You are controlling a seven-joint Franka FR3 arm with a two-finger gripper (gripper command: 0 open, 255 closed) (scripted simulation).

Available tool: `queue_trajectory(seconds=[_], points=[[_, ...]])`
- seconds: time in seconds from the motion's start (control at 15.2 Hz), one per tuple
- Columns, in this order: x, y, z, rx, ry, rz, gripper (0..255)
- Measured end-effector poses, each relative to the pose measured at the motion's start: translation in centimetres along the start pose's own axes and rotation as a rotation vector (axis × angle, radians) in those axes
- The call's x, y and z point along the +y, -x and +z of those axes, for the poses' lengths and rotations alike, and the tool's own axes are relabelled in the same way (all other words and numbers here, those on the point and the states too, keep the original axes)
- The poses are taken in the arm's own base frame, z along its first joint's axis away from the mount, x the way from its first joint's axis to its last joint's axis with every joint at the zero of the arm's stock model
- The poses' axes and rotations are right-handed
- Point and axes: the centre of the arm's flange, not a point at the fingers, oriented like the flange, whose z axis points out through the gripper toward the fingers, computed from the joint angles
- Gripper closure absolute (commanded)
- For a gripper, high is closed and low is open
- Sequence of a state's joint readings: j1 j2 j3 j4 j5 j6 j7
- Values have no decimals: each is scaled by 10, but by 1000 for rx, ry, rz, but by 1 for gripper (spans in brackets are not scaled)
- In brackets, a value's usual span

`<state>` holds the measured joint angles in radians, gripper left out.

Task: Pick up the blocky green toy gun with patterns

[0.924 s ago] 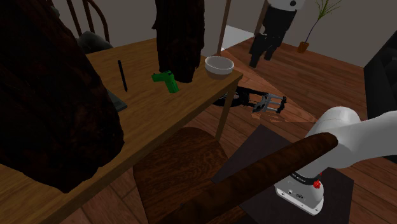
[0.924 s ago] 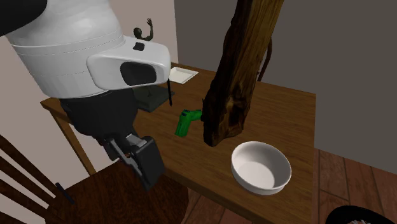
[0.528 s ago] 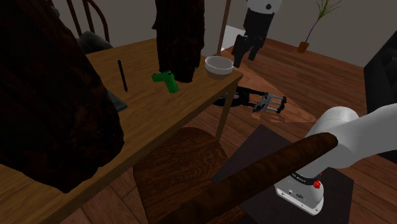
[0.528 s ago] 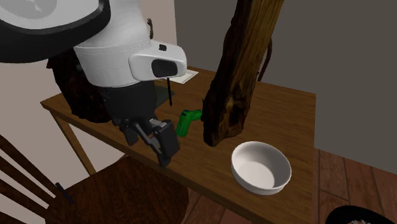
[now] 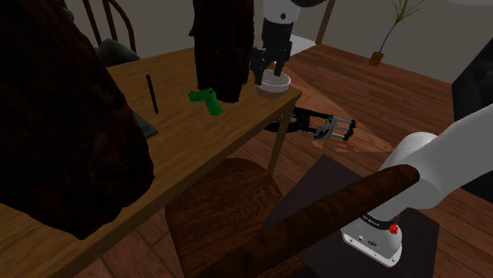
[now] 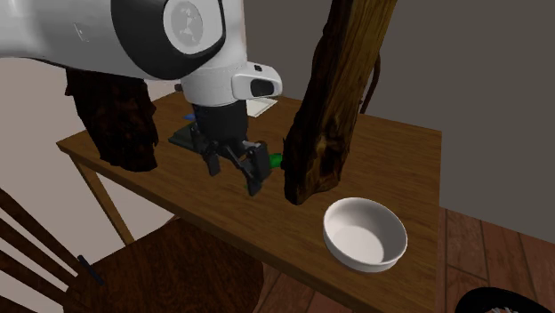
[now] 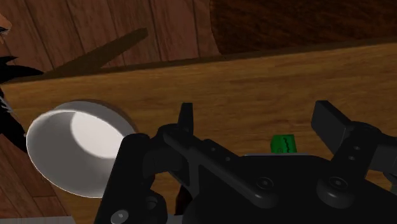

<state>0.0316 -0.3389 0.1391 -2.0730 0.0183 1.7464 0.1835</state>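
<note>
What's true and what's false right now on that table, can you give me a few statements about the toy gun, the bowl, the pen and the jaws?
1. The green toy gun lies on the wooden table. True.
2. The jaws are shut on the toy gun. False: they stand open and apart above the table, holding nothing.
3. The white bowl is empty. True.
4. The bowl sits on the floor. False: it stands on the table, near its edge.
5. The black pen rests inside the bowl. False: it lies flat on the table, apart from the bowl.
</note>
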Motion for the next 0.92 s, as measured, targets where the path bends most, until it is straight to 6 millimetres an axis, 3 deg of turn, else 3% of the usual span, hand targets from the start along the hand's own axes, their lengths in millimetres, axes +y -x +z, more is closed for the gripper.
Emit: queue_trajectory(seconds=[0.92], points=[[-77, -153, 63, -34, -2, -65, 0]])
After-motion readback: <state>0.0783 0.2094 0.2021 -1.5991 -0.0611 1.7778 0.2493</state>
